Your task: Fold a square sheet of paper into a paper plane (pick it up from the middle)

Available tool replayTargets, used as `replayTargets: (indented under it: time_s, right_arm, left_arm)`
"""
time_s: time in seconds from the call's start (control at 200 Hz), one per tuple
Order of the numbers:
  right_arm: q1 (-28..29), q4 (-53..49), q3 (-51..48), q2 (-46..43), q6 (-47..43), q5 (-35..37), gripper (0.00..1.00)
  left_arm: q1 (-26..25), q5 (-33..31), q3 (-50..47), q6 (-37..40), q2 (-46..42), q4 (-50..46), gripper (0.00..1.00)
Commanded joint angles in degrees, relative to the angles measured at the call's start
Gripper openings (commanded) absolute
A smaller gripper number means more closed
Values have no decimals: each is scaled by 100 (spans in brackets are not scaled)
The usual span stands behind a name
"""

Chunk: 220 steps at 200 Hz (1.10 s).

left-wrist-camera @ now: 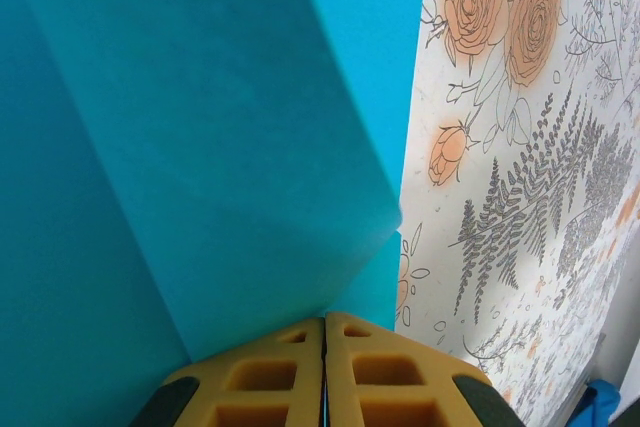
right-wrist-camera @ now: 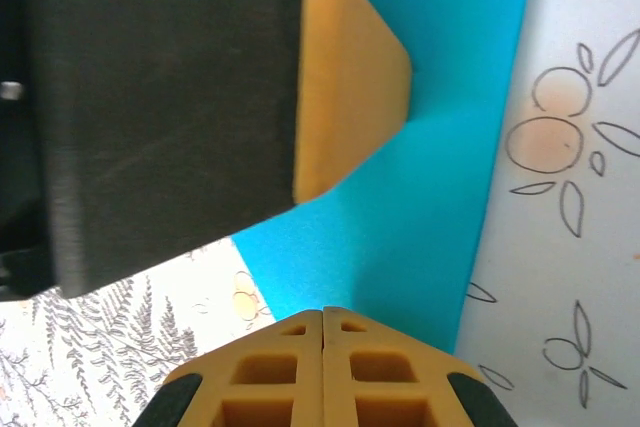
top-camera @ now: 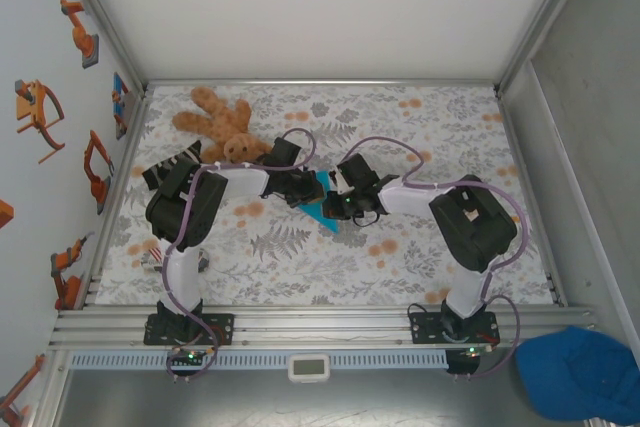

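The square sheet of paper (top-camera: 322, 213), cyan-blue and creased into layers, lies at the middle of the floral table between both grippers. My left gripper (top-camera: 308, 190) comes at it from the left. In the left wrist view the folded layers (left-wrist-camera: 200, 147) run down into the shut left gripper (left-wrist-camera: 325, 319), with a thin blue edge between the pads. My right gripper (top-camera: 336, 205) is shut, and its tips (right-wrist-camera: 323, 312) rest at the near edge of the paper (right-wrist-camera: 430, 177). One left finger (right-wrist-camera: 345, 87) presses the sheet just ahead. The paper plane is still being folded.
A brown teddy bear (top-camera: 220, 122) lies at the back left, just behind the left arm. A dark blue fabric cap (top-camera: 580, 372) sits off the table at the front right. The floral tablecloth (top-camera: 400, 257) spreads in front of the grippers.
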Motion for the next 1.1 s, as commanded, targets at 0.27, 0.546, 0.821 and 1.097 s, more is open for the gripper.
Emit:
replayTargets:
  time_s: [0.27,0.546,0.821,1.097]
  right_arm:
    - [-82,-182,-218,268,42,46,0]
    - [-102,-562,-201,360,44,275,0]
    - [-108,-675,-114,341,55,238,0]
    - [-108,-766,-73,377,59,211,0]
  left_arm:
    - [88,-23,-35,206,57,-362,8]
    - [107,520,-189,401,-586,436,12]
    - [-29,561,-799,113,-498,987,3]
    - [-112,420,-821,345,-328,883,5]
